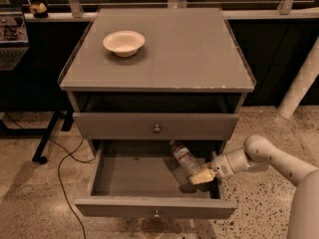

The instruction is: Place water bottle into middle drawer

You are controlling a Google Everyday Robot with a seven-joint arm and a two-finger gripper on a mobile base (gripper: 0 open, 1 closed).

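The water bottle is a clear crinkled bottle with a white-and-red label. It lies tilted inside the open middle drawer, at its right side, cap end toward the back. My gripper reaches in from the right over the drawer's right wall. Its tan fingers are opening at the bottle's near end. The drawer is pulled out far, and its small round knob shows on the front panel.
The like grey drawer above is shut. A cream bowl stands on the cabinet top at the back left. A black cable trails over the floor on the left. A white post stands to the right.
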